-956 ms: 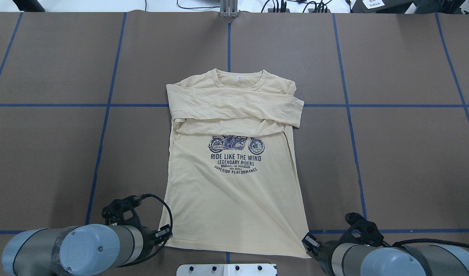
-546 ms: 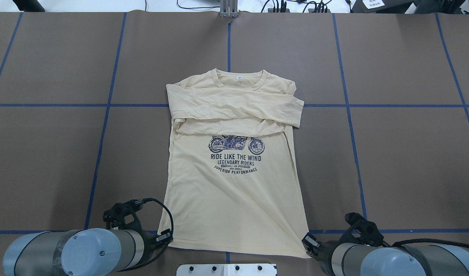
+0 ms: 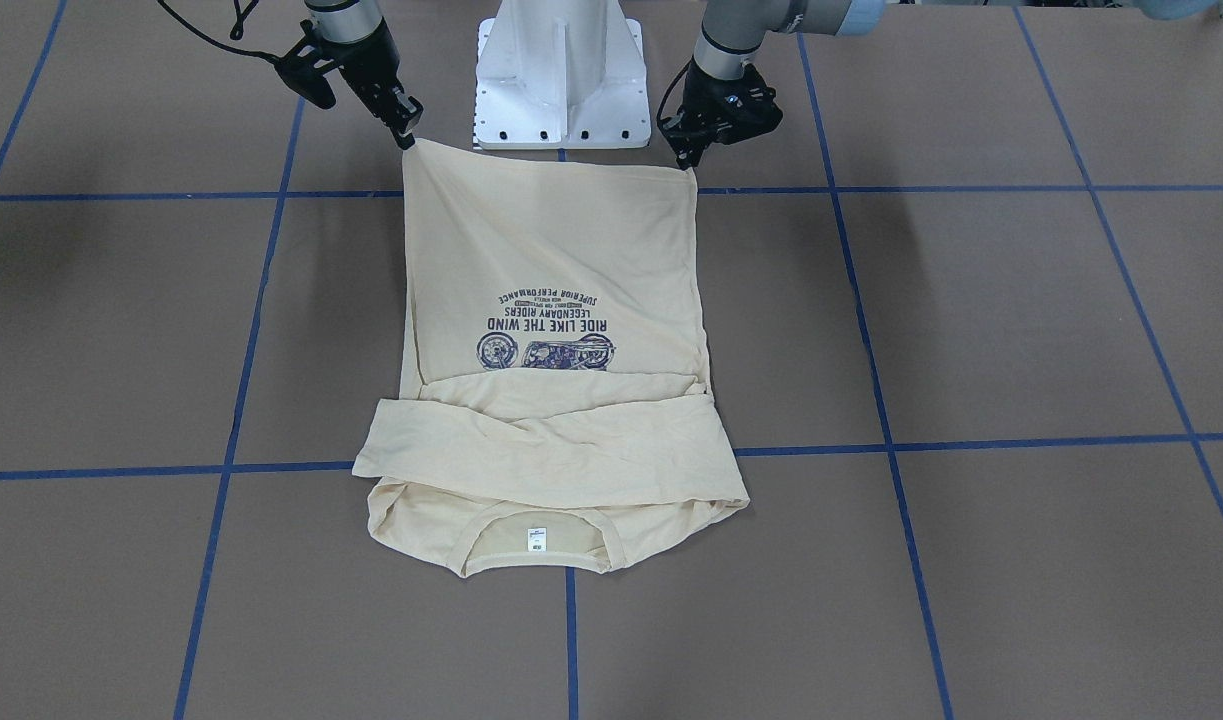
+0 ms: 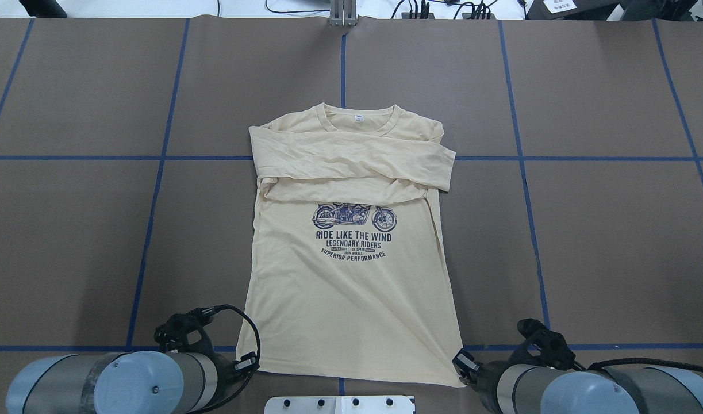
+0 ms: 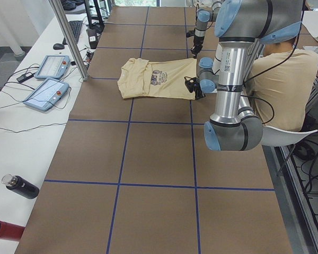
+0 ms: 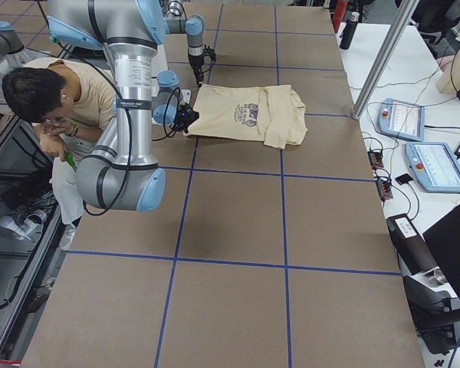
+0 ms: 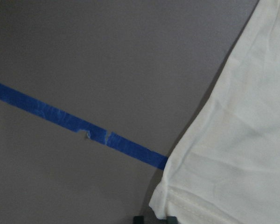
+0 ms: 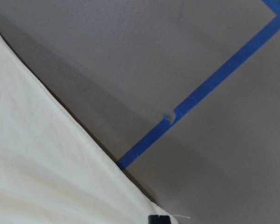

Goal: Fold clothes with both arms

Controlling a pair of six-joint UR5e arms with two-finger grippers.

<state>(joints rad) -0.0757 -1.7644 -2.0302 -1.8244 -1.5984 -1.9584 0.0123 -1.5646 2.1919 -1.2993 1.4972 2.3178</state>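
Note:
The pale cream-yellow T-shirt (image 4: 351,299) lies flat on the brown table, print up, collar far from me. Both long sleeves are folded across the chest (image 3: 551,440). My left gripper (image 3: 689,160) is at the near hem corner on my left side. In the left wrist view its tips (image 7: 154,218) are still closing around that corner of the shirt (image 7: 233,163). My right gripper (image 3: 408,135) is at the other near hem corner. In the right wrist view one dark tip (image 8: 158,219) sits on the fabric (image 8: 46,177). Only the right one looks shut on the hem.
The white pedestal base (image 3: 561,90) stands just behind the hem. Blue tape lines (image 4: 156,190) grid the table. A seated person (image 5: 286,79) is behind the arms. Two control tablets (image 5: 47,92), a metal post (image 5: 69,37) and a dark bottle (image 5: 21,186) are on the far bench.
My left arm and wrist have slid a little toward the robot's base at the left hem corner. The right arm and the shirt look unchanged.

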